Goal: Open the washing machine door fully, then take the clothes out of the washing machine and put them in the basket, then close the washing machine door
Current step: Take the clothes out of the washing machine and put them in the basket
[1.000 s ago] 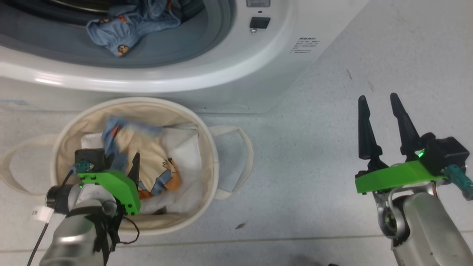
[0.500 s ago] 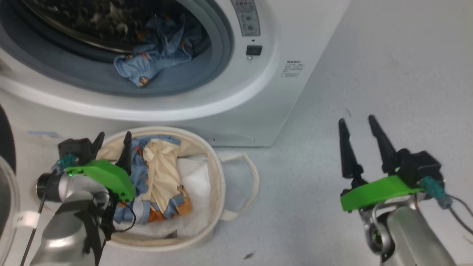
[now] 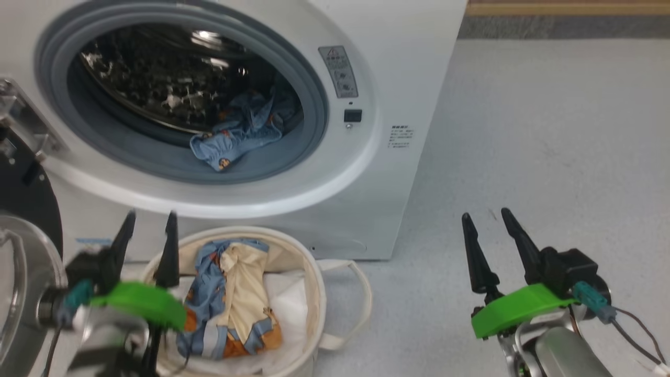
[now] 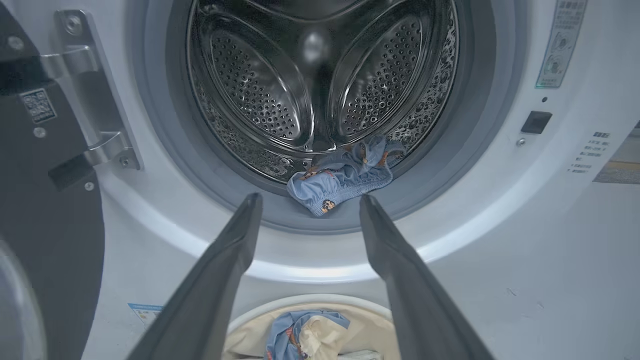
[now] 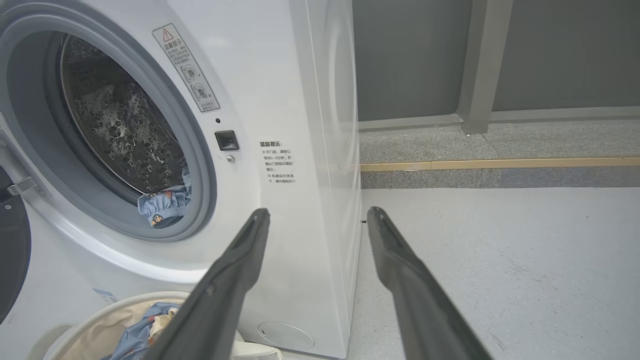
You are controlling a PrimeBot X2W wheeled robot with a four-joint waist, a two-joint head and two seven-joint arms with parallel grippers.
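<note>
Unloading looks half done: one bear-print garment (image 3: 230,303) lies in the basket (image 3: 315,272), lower centre. A blue garment (image 3: 235,146) sits on the grey ring (image 3: 172,170) of the washing machine (image 3: 408,63), its door (image 3: 23,204) swung open at left. Next, the left tool (image 3: 149,219), wide and empty at lower left, fingers pointing up, should reach in and close on it. The right tool (image 3: 486,214) hangs wide, empty, lower right.
</note>
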